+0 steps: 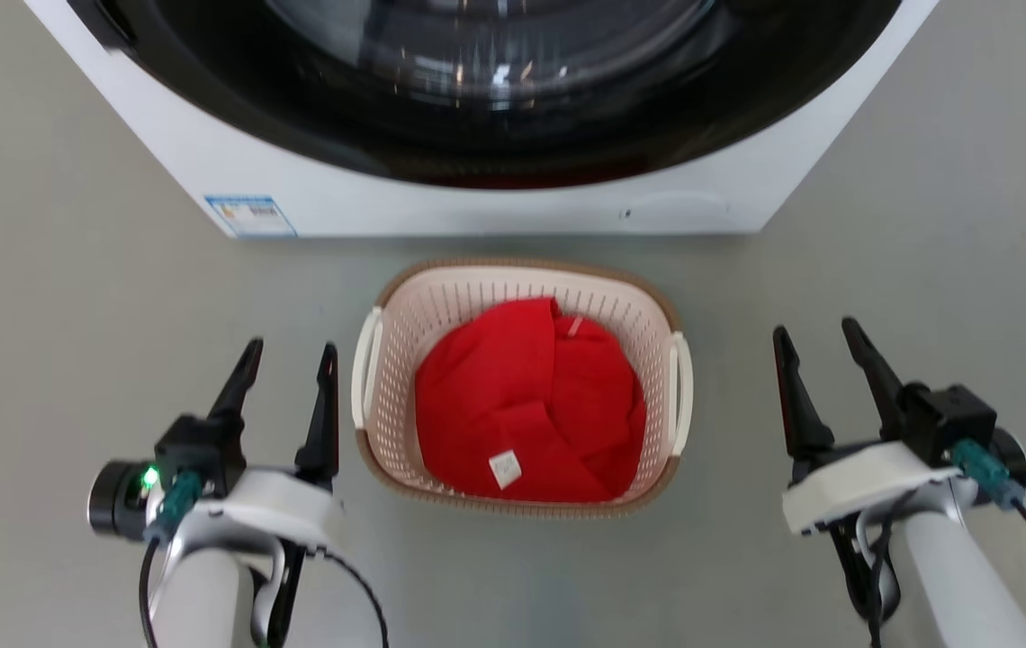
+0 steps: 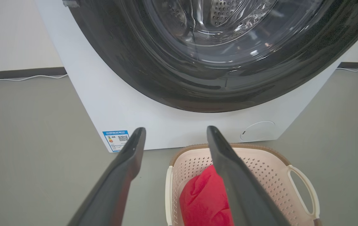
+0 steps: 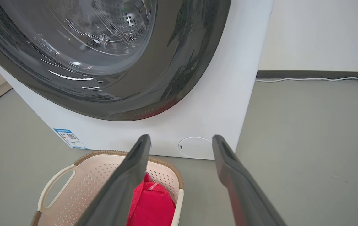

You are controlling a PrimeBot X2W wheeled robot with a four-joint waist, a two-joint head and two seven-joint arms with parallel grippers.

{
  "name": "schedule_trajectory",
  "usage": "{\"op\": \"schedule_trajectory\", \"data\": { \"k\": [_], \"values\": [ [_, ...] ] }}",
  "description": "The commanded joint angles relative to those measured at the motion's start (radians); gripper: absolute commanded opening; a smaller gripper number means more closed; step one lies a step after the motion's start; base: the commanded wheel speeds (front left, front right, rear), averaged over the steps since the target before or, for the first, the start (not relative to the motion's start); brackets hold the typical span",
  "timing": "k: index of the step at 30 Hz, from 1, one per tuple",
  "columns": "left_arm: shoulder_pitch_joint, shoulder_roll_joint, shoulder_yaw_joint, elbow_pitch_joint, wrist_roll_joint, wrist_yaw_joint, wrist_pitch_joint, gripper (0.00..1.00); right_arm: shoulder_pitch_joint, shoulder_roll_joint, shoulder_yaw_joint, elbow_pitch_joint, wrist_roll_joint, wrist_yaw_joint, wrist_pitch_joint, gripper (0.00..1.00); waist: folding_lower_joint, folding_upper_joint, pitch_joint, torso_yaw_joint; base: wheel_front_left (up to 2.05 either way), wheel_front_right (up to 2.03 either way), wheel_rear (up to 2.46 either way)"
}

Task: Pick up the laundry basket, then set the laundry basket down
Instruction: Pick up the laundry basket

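Down on the floor: the laundry basket sits upright on the grey floor, just in front of the washing machine and between the two grippers; nothing is holding it

Basket looks: cream walls full of little holes; brown woven-look rim; one white handle on the robot's left side, the other handle on its right

Inside it: a red garment bunched up and covering most of the bottom; a small white tag shows on it near the robot's end

Left gripper: fingers spread wide, nothing between them; moving just beside the left handle; from the head view a sliver of floor shows between the inner finger and the handle, so not touching

Right gripper: same deal, wide open and empty; it's out past the right handle with a clear stretch of floor in between, noticeably further off than the left one

Washer details: white front loader; big dark round door with the drum holes visible through the glass in the wrist views; blue sticker at its lower left corner; round flap at the lower right

Further back: pale wall with a dark skirting; a white cable runs along the foot of it
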Motion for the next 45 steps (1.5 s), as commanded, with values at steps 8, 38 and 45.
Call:
{"op": "schedule_trajectory", "data": {
  "k": [8,38,45],
  "values": [
    [-0.165,0.011,0.0,0.061,0.018,-0.001,-0.006,1.0,-0.132,0.004,0.053,0.025,0.015,0.006,-0.014,1.0,0.0,0.0,0.194,0.015,0.0,0.0,0.0],
    [-0.436,0.02,0.024,0.255,0.027,-0.002,-0.006,1.0,-0.267,0.005,0.105,0.078,0.046,0.006,-0.014,1.0,0.0,0.0,0.482,0.01,0.0,0.0,0.0],
    [-0.45,0.021,0.021,0.269,0.03,-0.003,-0.006,1.0,-0.27,0.005,0.129,0.098,0.077,0.006,-0.014,1.0,0.0,0.0,0.502,0.012,0.0,0.0,0.0]
  ]
}}
